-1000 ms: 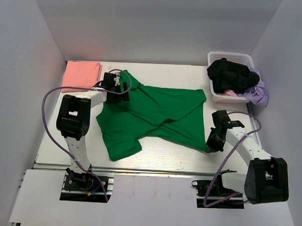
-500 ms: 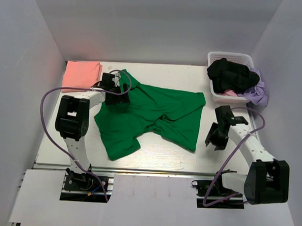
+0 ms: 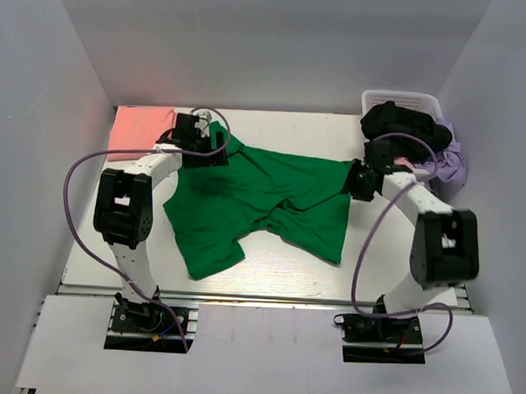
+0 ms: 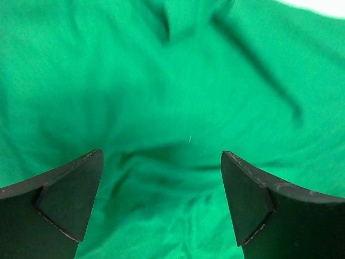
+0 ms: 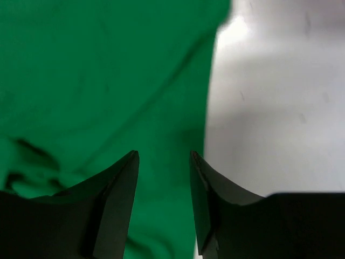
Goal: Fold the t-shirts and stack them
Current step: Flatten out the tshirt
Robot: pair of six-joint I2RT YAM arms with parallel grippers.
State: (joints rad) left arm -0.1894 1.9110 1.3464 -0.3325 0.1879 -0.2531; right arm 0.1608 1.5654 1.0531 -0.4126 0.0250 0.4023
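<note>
The bright green t-shirt (image 3: 263, 201) lies crumpled across the middle of the table, one short sleeve toward the front left. The salmon-pink t-shirt (image 3: 142, 126) lies folded at the back left corner. My left gripper (image 3: 200, 147) hovers over the green shirt's collar end. In the left wrist view it (image 4: 161, 156) stands wide open with only green cloth (image 4: 178, 81) below. My right gripper (image 3: 358, 180) is at the shirt's back right corner. The right wrist view shows it (image 5: 164, 154) partly open, empty, above the cloth's edge (image 5: 108, 81).
A white basket (image 3: 372, 101) at the back right holds dark clothing (image 3: 404, 131), and a purple cloth (image 3: 450, 161) hangs over its side. White walls close in the table (image 3: 277, 267) on three sides. Bare tabletop (image 5: 275, 108) shows right of the shirt's edge.
My right gripper opened, let go of the green shirt's front right hem and swung back to its back right corner. The hem settled inward. My left gripper shifted slightly toward the back.
</note>
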